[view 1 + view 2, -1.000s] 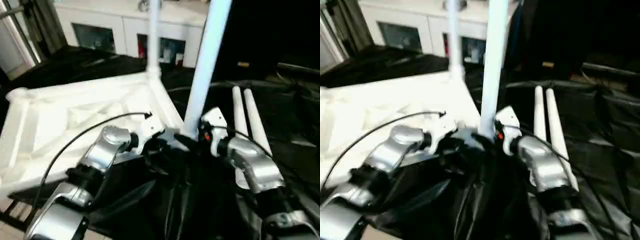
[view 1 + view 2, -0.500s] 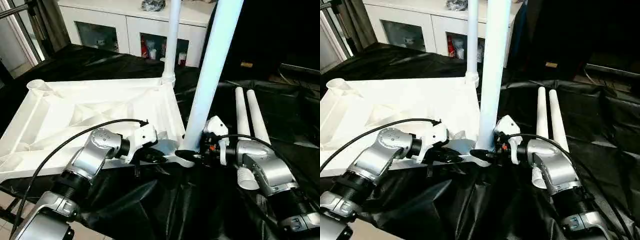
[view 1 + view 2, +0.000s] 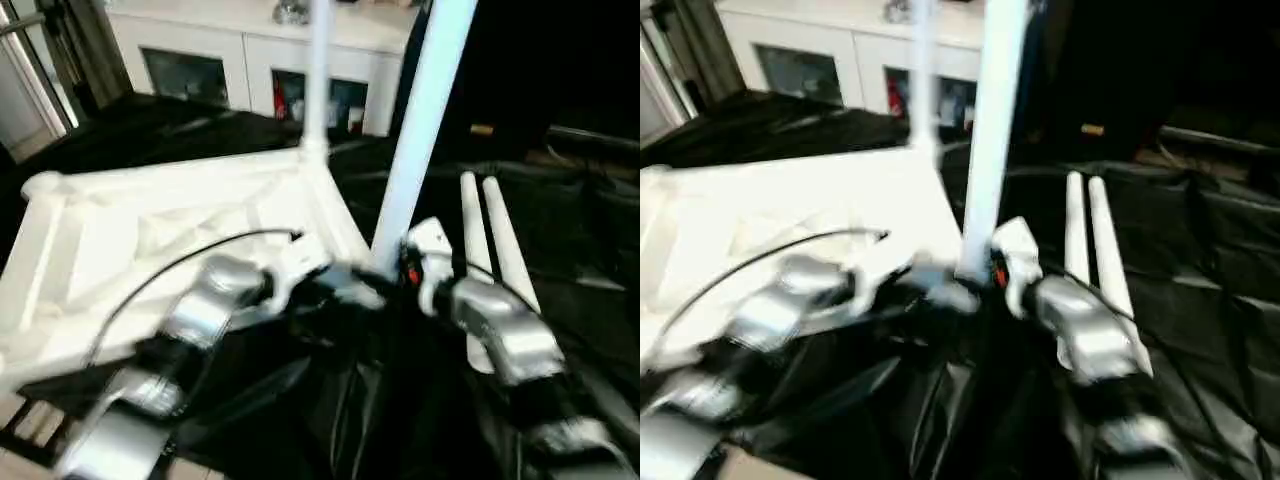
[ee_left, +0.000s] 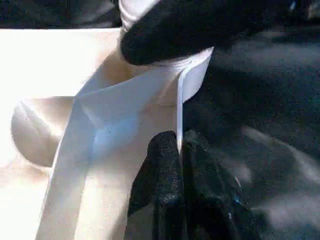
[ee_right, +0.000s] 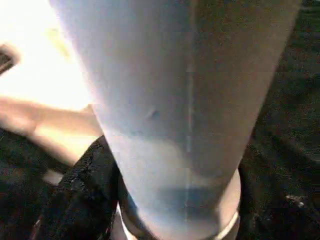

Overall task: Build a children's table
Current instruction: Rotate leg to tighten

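Tabletop [image 3: 170,240] lies ribbed side up on black-draped work table [image 3: 590,330], just ahead of both grippers. Head views motion-blurred, so fingertip detail is hard to read there. Left gripper [image 4: 179,150] is pressed together, pinching a thin rib edge of the tabletop right by the near corner socket [image 4: 192,75]. Near leg [image 3: 420,130] stands upright in that socket, top cut off by the frame edge. Right gripper [image 5: 165,200] straddles the leg's base, one black finger [image 5: 82,185] against its side; other finger hidden behind the tube. Far leg [image 3: 318,75] upright at the far corner, top also cut off. Two spare legs [image 3: 480,240] lie side by side just beyond right gripper. White cabinet [image 3: 250,60] behind.
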Available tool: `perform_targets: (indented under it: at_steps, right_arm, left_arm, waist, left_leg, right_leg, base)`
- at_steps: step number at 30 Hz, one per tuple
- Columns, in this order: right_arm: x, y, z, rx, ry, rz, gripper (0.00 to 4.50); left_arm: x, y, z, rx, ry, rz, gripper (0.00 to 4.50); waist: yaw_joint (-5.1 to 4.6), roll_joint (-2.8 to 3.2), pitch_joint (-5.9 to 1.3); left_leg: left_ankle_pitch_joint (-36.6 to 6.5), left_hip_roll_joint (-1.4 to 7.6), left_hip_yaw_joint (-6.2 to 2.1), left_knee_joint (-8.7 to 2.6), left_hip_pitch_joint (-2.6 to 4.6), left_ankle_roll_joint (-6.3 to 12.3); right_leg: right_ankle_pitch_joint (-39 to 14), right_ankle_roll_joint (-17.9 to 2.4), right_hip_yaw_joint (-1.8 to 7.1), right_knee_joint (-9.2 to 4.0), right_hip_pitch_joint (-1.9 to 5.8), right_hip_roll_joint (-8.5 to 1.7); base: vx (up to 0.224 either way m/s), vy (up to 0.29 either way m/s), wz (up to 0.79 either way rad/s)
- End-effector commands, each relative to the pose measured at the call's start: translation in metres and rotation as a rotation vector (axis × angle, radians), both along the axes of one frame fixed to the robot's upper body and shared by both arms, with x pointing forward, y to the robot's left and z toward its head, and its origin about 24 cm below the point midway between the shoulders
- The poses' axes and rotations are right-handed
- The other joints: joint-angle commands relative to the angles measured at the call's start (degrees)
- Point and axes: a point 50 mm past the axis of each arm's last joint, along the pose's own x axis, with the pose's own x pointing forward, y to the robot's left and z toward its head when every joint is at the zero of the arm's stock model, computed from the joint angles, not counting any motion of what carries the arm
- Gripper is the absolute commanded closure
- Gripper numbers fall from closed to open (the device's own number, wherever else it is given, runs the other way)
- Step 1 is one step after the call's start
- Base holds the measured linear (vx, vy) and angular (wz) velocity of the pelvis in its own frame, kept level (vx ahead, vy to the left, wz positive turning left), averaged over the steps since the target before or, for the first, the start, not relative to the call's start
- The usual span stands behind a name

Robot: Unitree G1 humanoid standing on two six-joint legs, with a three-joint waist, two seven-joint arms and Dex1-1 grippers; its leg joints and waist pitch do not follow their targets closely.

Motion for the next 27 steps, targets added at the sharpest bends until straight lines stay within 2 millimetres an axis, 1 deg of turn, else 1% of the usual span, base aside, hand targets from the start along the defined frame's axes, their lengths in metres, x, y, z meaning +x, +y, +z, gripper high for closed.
perform_targets:
  at_steps: [1, 2, 3, 4, 5, 6, 7, 8, 9, 11, 12, 13, 14, 15, 16, 18, 19, 20, 21, 22, 23, 24, 25, 26, 27]
  right_arm:
    - [-0.004, 0.018, -0.020, -0.016, 0.095, -0.043, 1.81]
    - [-0.004, 0.018, -0.020, -0.016, 0.095, -0.043, 1.81]
    - [-0.003, 0.030, -0.019, -0.014, 0.090, -0.047, 1.81]
    - [-0.003, 0.037, -0.019, -0.012, 0.088, -0.042, 1.81]
    - [-0.003, 0.042, -0.018, 0.001, 0.087, -0.027, 1.81]
    - [-0.003, 0.048, -0.016, 0.015, 0.078, -0.001, 1.81]
    - [-0.003, 0.050, -0.015, 0.018, 0.074, 0.008, 1.81]
    - [-0.003, 0.050, -0.015, 0.019, 0.073, 0.011, 1.25]
    - [-0.003, 0.051, -0.014, 0.022, 0.068, 0.021, 1.11]
    - [-0.003, 0.051, -0.011, 0.025, 0.055, 0.038, 1.09]
    - [-0.003, 0.048, -0.008, 0.027, 0.030, 0.054, 1.02]
    - [-0.003, 0.046, -0.007, 0.032, 0.023, 0.066, 0.83]
    - [-0.003, 0.045, -0.006, 0.035, 0.021, 0.072, 0.83]
    - [-0.005, 0.038, -0.004, 0.025, 0.003, 0.131, 0.70]
    - [-0.006, 0.037, -0.004, 0.019, -0.002, 0.147, 0.70]
    - [-0.011, 0.024, -0.003, -0.028, -0.025, 0.246, 0.70]
    - [-0.013, 0.019, -0.003, -0.042, -0.028, 0.273, 0.70]
    - [-0.013, 0.019, -0.003, -0.042, -0.028, 0.273, 0.70]
    - [-0.015, 0.014, -0.002, -0.058, -0.035, 0.310, 0.70]
    - [-0.016, 0.009, -0.001, -0.066, -0.039, 0.336, 0.70]
    - [-0.017, 0.005, -0.001, -0.067, -0.037, 0.354, 0.70]
    - [-0.019, -0.003, 0.003, -0.058, -0.041, 0.390, 0.70]
    - [-0.019, -0.007, 0.005, -0.053, -0.045, 0.401, 0.70]
    - [-0.020, -0.009, 0.007, -0.049, -0.048, 0.409, 0.70]
    - [-0.020, -0.012, 0.009, -0.049, -0.053, 0.419, 0.70]
  left_arm:
    - [0.016, -0.018, 0.024, -0.078, -0.098, 0.091, 4.50]
    - [0.016, -0.018, 0.024, -0.078, -0.098, 0.091, 4.50]
    - [0.019, -0.027, 0.026, -0.094, -0.098, 0.112, 4.50]
    - [0.020, -0.032, 0.028, -0.099, -0.101, 0.119, 4.50]
    - [0.020, -0.035, 0.028, -0.103, -0.104, 0.114, 4.50]
    - [0.019, -0.038, 0.029, -0.109, -0.105, 0.101, 4.50]
    - [0.019, -0.039, 0.029, -0.111, -0.104, 0.096, 4.50]
    - [0.019, -0.040, 0.029, -0.112, -0.104, 0.094, 4.50]
    - [0.018, -0.041, 0.029, -0.120, -0.104, 0.076, 4.50]
    - [0.016, -0.040, 0.028, -0.124, -0.101, 0.048, 4.50]
    - [0.014, -0.036, 0.027, -0.125, -0.102, 0.017, 4.50]
    - [0.013, -0.035, 0.026, -0.123, -0.100, 0.007, 4.50]
    - [0.013, -0.034, 0.026, -0.122, -0.099, 0.002, 4.50]
    - [0.010, -0.027, 0.024, -0.114, -0.104, -0.033, 4.50]
    - [0.009, -0.026, 0.024, -0.114, -0.105, -0.042, 4.50]
    - [0.004, -0.017, 0.023, -0.125, -0.089, -0.087, 4.50]
    - [0.002, -0.015, 0.023, -0.130, -0.081, -0.104, 4.50]
    - [0.002, -0.015, 0.023, -0.130, -0.081, -0.104, 4.50]
    - [-0.001, -0.011, 0.023, -0.131, -0.071, -0.130, 4.50]
    - [-0.003, -0.008, 0.022, -0.127, -0.064, -0.149, 4.50]
    - [-0.005, -0.006, 0.022, -0.121, -0.061, -0.164, 4.50]
    - [-0.009, -0.001, 0.020, -0.114, -0.055, -0.195, 4.50]
    - [-0.012, 0.002, 0.019, -0.111, -0.049, -0.215, 4.50]
    - [-0.014, 0.004, 0.019, -0.109, -0.043, -0.231, 4.50]
    - [-0.018, 0.007, 0.018, -0.107, -0.029, -0.259, 4.50]
  waist:
    - [-0.05, -0.80, -3.44]
    - [-0.16, -0.84, -3.45]
    - [0.02, -0.80, -3.56]
    - [-0.01, -0.78, -3.58]
    - [0.05, -0.79, -3.70]
    - [0.19, -0.80, -3.72]
    - [0.19, -0.80, -3.72]
    - [0.21, -0.79, -3.74]
    - [0.18, -0.73, -3.71]
    - [0.14, -0.74, -3.61]
    - [0.12, -0.91, -3.54]
    - [0.19, -0.84, -3.54]
    - [0.12, -0.82, -3.53]
    - [0.16, -0.82, -3.55]
    - [0.19, -0.88, -3.59]
    - [0.17, -0.88, -3.64]
    - [0.24, -0.87, -3.66]
    - [0.17, -0.98, -3.67]
    - [0.11, -0.89, -3.58]
    - [0.16, -0.89, -3.58]
    - [0.15, -0.92, -3.53]
    - [0.17, -0.90, -3.50]
    - [0.16, -0.90, -3.51]
    - [0.11, -0.80, -3.56]
    - [0.08, -0.84, -3.51]
  left_leg:
    - [-8.7, 1.57, -0.15, -4.20, -0.07, 0.13]
    - [-8.2, 1.43, -0.10, -4.16, -0.22, 0.15]
    - [-7.6, 1.44, -0.13, -4.09, -0.26, 0.13]
    - [-7.3, 1.38, -0.03, -4.03, -0.18, 0.22]
    - [-6.7, 1.38, -0.11, -4.00, -0.23, 0.34]
    - [-6.1, 1.45, -0.11, -3.92, -0.34, 1.02]
    - [-6.1, 1.45, -0.11, -3.92, -0.34, 1.02]
    - [-5.8, 1.49, -0.13, -3.92, -0.40, 1.35]
    - [-6.1, 1.51, -0.11, -3.95, -0.38, 1.50]
    - [-7.2, 1.53, -0.09, -4.03, -0.35, 1.55]
    - [-7.8, 1.48, -0.10, -4.07, -0.39, 1.59]
    - [-8.1, 1.52, -0.11, -4.09, -0.36, 1.61]
    - [-8.1, 1.53, -0.15, -4.13, -0.43, 1.64]
    - [-8.0, 1.58, -0.15, -4.13, -0.39, 1.74]
    - [-7.9, 1.66, -0.21, -4.13, -0.40, 1.87]
    - [-6.9, 1.77, -0.15, -3.99, -0.60, 2.63]
    - [-6.7, 1.83, -0.22, -4.02, -0.56, 2.72]
    - [-6.4, 1.78, -0.13, -3.96, -0.55, 2.90]
    - [-6.7, 1.77, -0.05, -3.92, -0.56, 3.01]
    - [-6.9, 1.79, -0.11, -3.93, -0.60, 2.98]
    - [-7.4, 1.86, -0.10, -3.97, -0.58, 2.94]
    - [-7.8, 1.95, -0.07, -3.97, -0.48, 3.28]
    - [-7.9, 2.01, -0.11, -4.00, -0.48, 3.39]
    - [-7.6, 1.99, -0.05, -3.96, -0.48, 3.51]
    - [-7.4, 1.97, 0.00, -3.95, -0.45, 3.53]
  right_leg:
    - [-17.3, -8.1, 2.65, -5.15, 2.81, -4.63]
    - [-16.4, -8.2, 2.62, -5.08, 2.86, -4.51]
    - [-15.0, -8.3, 2.60, -4.91, 3.02, -4.61]
    - [-14.3, -8.6, 2.63, -4.92, 2.87, -4.55]
    - [-12.5, -9.1, 2.61, -4.67, 3.09, -4.56]
    - [-9.9, -9.6, 2.59, -4.44, 3.21, -4.61]
    - [-9.9, -9.6, 2.59, -4.44, 3.21, -4.61]
    - [-8.7, -9.8, 2.53, -4.31, 3.27, -4.57]
    - [-8.6, -10.1, 2.48, -4.36, 3.23, -4.60]
    - [-9.9, -10.1, 2.52, -4.54, 3.24, -4.71]
    - [-11.4, -9.8, 2.53, -4.69, 3.30, -4.72]
    - [-12.2, -9.5, 2.56, -4.81, 3.27, -4.86]
    - [-12.7, -9.3, 2.55, -4.82, 3.29, -4.78]
    - [-12.7, -9.1, 2.56, -4.85, 3.24, -4.79]
    - [-12.3, -9.1, 2.53, -4.78, 3.36, -4.82]
    - [-9.7, -9.4, 2.52, -4.48, 3.41, -4.72]
    - [-9.4, -9.5, 2.49, -4.43, 3.44, -4.79]
    - [-9.0, -9.8, 2.45, -4.38, 3.41, -4.69]
    - [-9.4, -10.3, 2.49, -4.43, 3.29, -4.76]
    - [-9.9, -10.3, 2.44, -4.46, 3.40, -4.83]
    - [-10.9, -10.3, 2.47, -4.50, 3.34, -4.85]
    - [-11.3, -10.4, 2.50, -4.59, 3.26, -4.83]
    - [-11.3, -10.4, 2.49, -4.57, 3.29, -4.81]
    - [-10.9, -10.7, 2.50, -4.51, 3.21, -4.76]
    - [-10.8, -10.9, 2.49, -4.51, 3.09, -4.67]
  base:
    - [0.000, 0.000, 0.00]
    - [0.000, 0.000, 0.00]
    - [0.000, 0.000, 0.00]
    - [0.000, 0.000, 0.00]
    - [0.000, 0.000, 0.00]
    - [0.000, 0.000, 0.00]
    - [0.000, 0.000, 0.00]
    - [0.000, 0.000, 0.00]
    - [0.000, 0.000, 0.00]
    - [0.000, 0.000, 0.00]
    - [0.000, 0.000, 0.00]
    - [0.000, 0.000, 0.00]
    - [0.000, 0.000, 0.00]
    - [0.000, 0.000, 0.00]
    - [0.000, 0.000, 0.00]
    - [0.000, 0.000, 0.00]
    - [0.000, 0.000, 0.00]
    - [0.000, 0.000, 0.00]
    - [0.000, 0.000, 0.00]
    - [0.000, 0.000, 0.00]
    - [0.000, 0.000, 0.00]
    - [0.000, 0.000, 0.00]
    - [0.000, 0.000, 0.00]
    - [0.000, 0.000, 0.00]
    - [0.000, 0.000, 0.00]
